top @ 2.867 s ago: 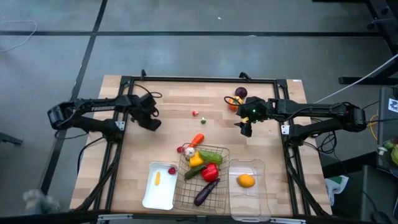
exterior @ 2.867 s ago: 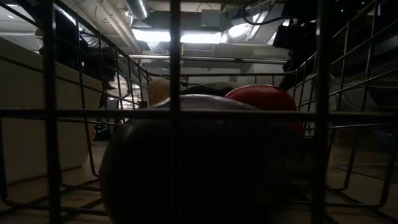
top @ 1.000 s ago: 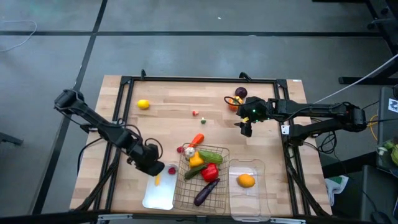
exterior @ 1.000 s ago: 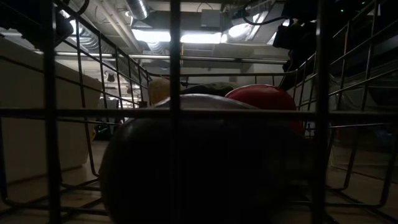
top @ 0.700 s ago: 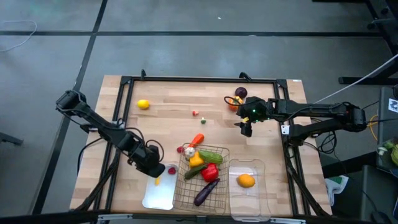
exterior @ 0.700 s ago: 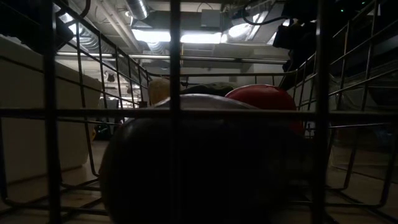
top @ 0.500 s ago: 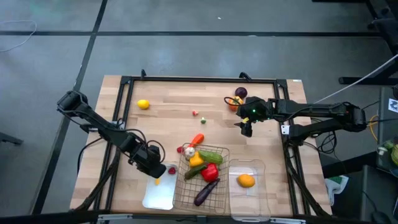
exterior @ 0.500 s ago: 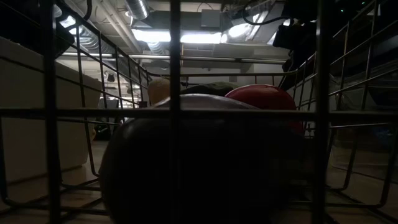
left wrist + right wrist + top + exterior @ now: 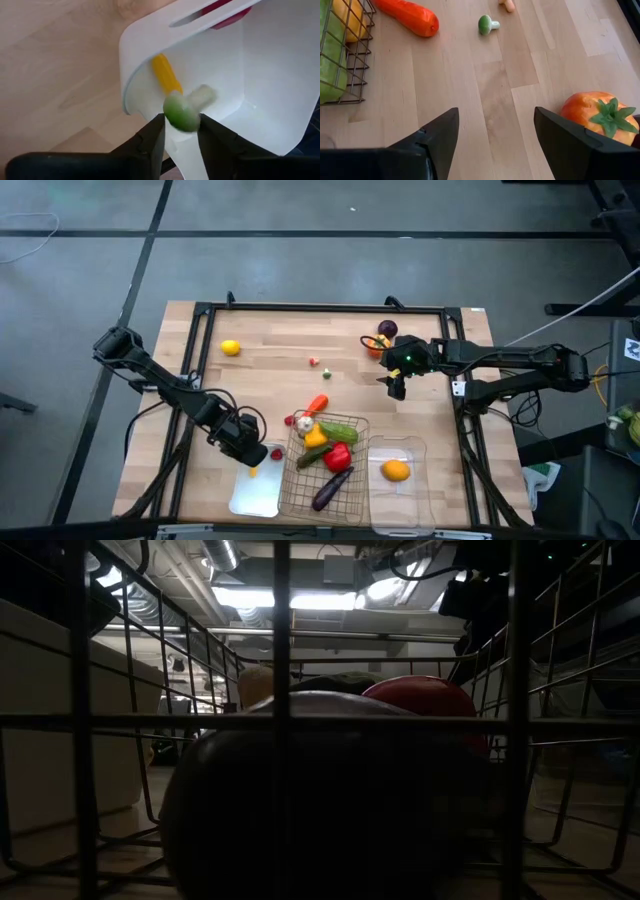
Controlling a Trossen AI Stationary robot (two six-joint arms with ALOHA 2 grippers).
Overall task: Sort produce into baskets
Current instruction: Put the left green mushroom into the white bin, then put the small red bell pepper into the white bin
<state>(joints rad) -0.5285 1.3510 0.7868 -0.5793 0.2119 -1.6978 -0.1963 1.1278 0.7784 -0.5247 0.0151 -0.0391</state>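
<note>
Green mushroom (image 9: pixel 181 111), hidden from above, I'm seeing only by wrist camera: left gripper (image 9: pixel 179 131) is letting it go, stem pointing into white tray (image 9: pixel 270 75).

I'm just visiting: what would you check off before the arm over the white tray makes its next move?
1. Left gripper opening to release the green mushroom: ok.
2. Mushroom over the white tray, inside its rim: ok.
3. Spot below free of the yellow piece: not ok, it lies very close.
4. Height above the tray floor: cannot tell.
5. Right gripper open, away beside the tomato: ok.
</note>
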